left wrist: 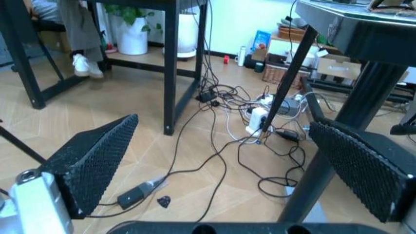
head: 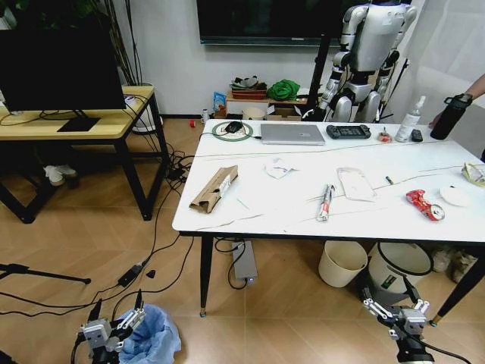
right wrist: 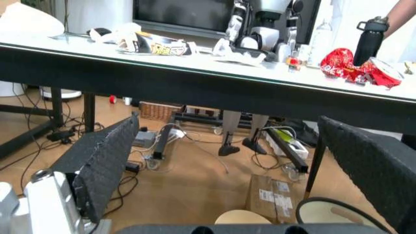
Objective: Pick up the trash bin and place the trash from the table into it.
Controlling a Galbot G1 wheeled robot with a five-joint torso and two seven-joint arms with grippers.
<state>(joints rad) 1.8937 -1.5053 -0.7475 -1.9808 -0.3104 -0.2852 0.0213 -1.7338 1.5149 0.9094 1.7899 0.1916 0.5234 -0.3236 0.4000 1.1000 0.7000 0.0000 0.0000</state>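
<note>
Left gripper [head: 116, 324] hangs at about table height with its jaws spread wide and nothing between them; on its wrist view both textured pads [left wrist: 97, 161] frame bare wooden floor and cables. Just beside it, toward the robot's middle and much lower, I see the trash bin [head: 151, 343], its crinkled light-blue bag spilling over the rim. The bin's opening faces up, so I judge the grab must come down onto the rim from above and from the outer side.

My right gripper [head: 394, 312] is also at about table height, jaws equally wide and empty, well apart from the bin on the far side; the left arm is plainly the nearer one for the pick-up.

Ahead of both claws lies the table [head: 258, 220], with the trash scattered over it: brown cardboard piece [head: 214, 188], crumpled white paper [head: 279, 167], clear wrapper [head: 356, 183] and crushed red can [head: 424, 204]. None has gone into the bin yet, by my judgement.
</note>
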